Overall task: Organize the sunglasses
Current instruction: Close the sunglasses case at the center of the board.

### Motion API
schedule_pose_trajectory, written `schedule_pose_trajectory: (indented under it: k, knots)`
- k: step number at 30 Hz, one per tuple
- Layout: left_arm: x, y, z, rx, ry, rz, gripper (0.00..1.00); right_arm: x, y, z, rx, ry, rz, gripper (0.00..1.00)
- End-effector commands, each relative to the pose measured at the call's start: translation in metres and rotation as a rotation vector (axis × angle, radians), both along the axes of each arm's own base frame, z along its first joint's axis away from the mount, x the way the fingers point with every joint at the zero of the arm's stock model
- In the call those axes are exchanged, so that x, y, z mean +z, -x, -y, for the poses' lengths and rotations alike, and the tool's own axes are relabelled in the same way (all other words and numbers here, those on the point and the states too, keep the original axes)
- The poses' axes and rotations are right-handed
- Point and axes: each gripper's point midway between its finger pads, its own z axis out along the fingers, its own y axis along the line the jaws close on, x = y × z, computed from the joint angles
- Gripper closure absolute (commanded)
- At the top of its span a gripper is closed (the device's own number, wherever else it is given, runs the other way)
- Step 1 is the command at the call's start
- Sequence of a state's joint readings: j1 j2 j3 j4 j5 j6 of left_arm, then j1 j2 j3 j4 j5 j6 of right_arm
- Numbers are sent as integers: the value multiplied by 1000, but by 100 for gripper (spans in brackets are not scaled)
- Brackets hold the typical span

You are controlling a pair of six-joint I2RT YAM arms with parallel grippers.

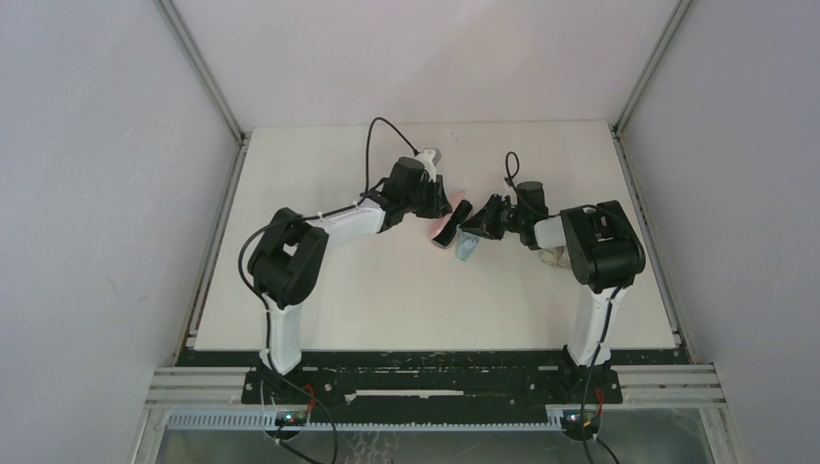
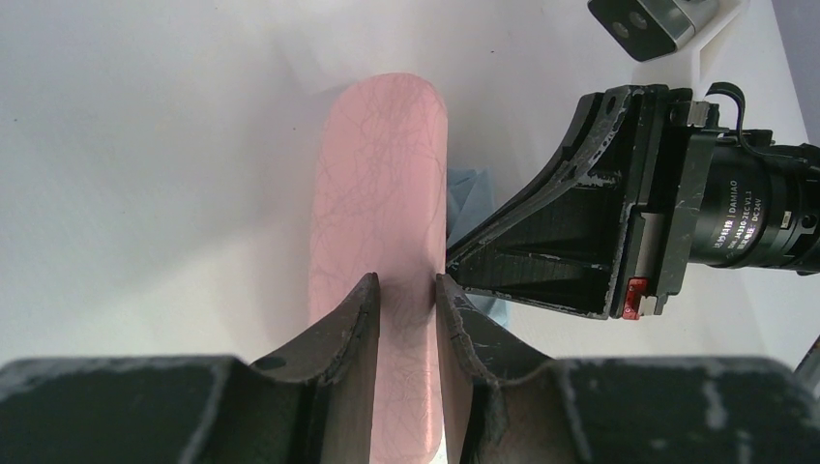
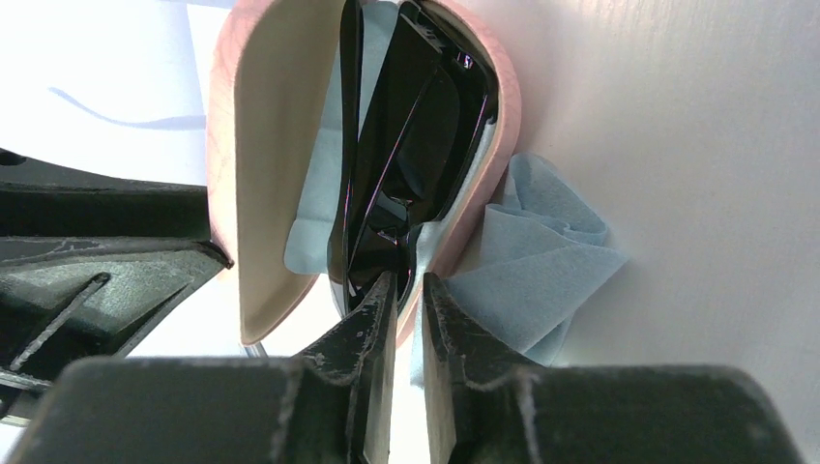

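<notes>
The black sunglasses [image 3: 406, 145] stand folded on edge inside the open pink case [image 3: 261, 145], with light-blue cloth behind them. My left gripper [image 2: 406, 285] is shut on the case's lid [image 2: 382, 164] and holds it open. My right gripper [image 3: 411, 280] is at the near end of the case, its jaws a narrow gap apart. One fingertip is against the sunglasses' end, the other outside the case's rim. In the top view both grippers [image 1: 440, 198] [image 1: 471, 224] meet over the case at the table's middle. The white sunglasses cannot be made out.
A crumpled light-blue cloth [image 3: 541, 261] lies on the white table [image 1: 387, 290] against the case's right side. A pale object [image 1: 556, 256] is mostly hidden under the right arm's elbow. Grey walls close in the table on three sides.
</notes>
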State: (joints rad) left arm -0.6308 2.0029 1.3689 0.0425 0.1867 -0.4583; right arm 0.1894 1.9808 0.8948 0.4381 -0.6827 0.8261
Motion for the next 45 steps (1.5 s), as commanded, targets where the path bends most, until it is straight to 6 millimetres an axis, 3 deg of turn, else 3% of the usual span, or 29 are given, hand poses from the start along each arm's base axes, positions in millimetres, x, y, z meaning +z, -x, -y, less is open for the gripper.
schedule_pose_trajectory:
  k: [1, 7, 18, 26, 45]
  knots:
    - [-28, 36, 16, -96, -45, -101, 69, 29, -15, -5, 8, -52, 116, 86]
    - [-23, 34, 10, -65, -56, -88, 70, 22, -11, 5, -21, 2, 100, 86]
    - [-16, 30, 5, -38, -58, -72, 70, 27, -7, 20, -58, 99, 109, 87]
    - [-14, 28, 4, -35, -56, -68, 70, 14, -7, 30, -96, 172, 65, 100]
    - [-18, 31, 3, -50, -63, -78, 70, -5, -20, 12, -46, 180, 33, 100]
